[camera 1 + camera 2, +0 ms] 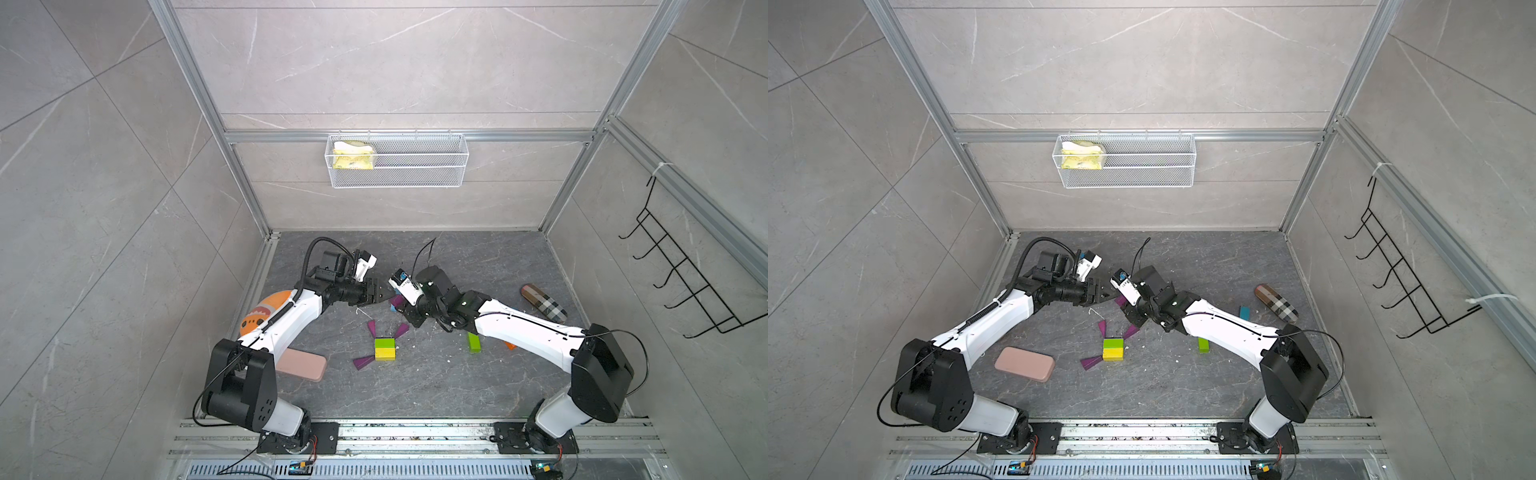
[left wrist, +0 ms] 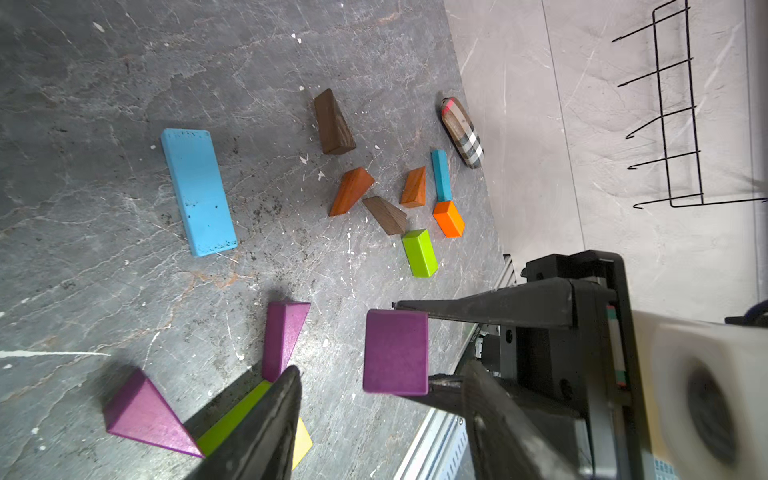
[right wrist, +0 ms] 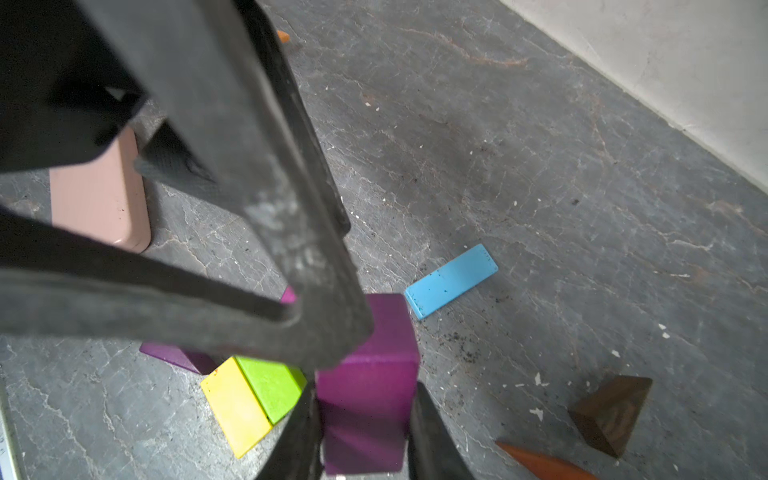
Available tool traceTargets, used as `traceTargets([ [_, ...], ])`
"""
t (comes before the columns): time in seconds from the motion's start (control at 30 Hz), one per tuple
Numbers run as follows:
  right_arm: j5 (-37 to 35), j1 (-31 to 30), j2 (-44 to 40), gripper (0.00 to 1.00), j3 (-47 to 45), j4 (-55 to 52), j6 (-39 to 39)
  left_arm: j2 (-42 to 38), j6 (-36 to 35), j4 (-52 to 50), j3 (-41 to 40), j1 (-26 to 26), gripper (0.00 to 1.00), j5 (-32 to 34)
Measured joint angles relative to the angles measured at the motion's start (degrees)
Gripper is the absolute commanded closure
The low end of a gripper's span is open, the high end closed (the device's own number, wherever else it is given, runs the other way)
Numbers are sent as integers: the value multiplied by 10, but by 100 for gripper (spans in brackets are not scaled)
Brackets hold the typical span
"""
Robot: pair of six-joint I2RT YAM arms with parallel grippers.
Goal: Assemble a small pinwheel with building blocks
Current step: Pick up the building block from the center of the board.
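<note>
Nearest on the dark floor (image 1: 415,386), a yellow brick (image 1: 385,354) and a green brick (image 1: 385,343) lie side by side, touching. Three purple pieces fan around the pair: the near-left wedge (image 1: 363,363), the far-left wedge (image 1: 371,327) and the far-right wedge (image 1: 401,330). A pink case (image 1: 301,364) lies to their left. A second green brick (image 1: 473,343) lies to their right, partly under the right arm.

Farther back, above the floor, the two tools meet tip to tip. The right gripper (image 3: 365,390) is clenched on a purple block (image 2: 397,340), with a finger on each of two opposite faces, and holds it off the floor. The left gripper (image 2: 382,368) faces it from the left with its jaws parted wider than the block. In the left wrist view the block sits at its fingertips, between them. In the right wrist view one left finger (image 3: 320,291) overlaps the block's upper edge; whether it touches I cannot tell. The brick pair lies on the near side of both tools, close to the held block.

A flat blue bar (image 3: 451,280) lies on the floor by the held block. Farther right lie a brown wedge (image 2: 332,122), an orange wedge (image 2: 351,191) and, at the far right, a plaid pouch (image 1: 543,303).
</note>
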State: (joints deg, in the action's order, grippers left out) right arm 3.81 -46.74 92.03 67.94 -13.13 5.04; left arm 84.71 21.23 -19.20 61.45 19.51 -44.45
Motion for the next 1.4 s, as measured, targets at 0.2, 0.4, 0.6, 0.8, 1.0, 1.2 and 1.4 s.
traceTargets([
  [0.2, -9, -10, 0, 90, 7, 2, 3, 11, -2, 1, 0, 0, 48, -23],
  [0.4, -15, -16, 0, 90, 14, 4, 8, 23, -6, 0, 0, 0, 57, -39],
  [0.6, -25, -23, 0, 90, 14, 2, 11, 23, -13, 2, 0, 3, 75, -59],
  [0.8, -30, -26, 0, 81, 14, 3, 12, 28, -16, 2, 0, 2, 82, -77],
  [1.0, -27, -27, -6, 29, 14, 6, 16, 13, -45, 2, -16, 1, 84, -66],
  [1.2, 42, -7, -60, 27, 9, -11, 12, -38, -99, -1, -24, 1, 85, -35],
  [1.4, 243, 101, -92, 35, -5, -11, -8, -70, -168, 13, -34, 1, 88, -78],
])
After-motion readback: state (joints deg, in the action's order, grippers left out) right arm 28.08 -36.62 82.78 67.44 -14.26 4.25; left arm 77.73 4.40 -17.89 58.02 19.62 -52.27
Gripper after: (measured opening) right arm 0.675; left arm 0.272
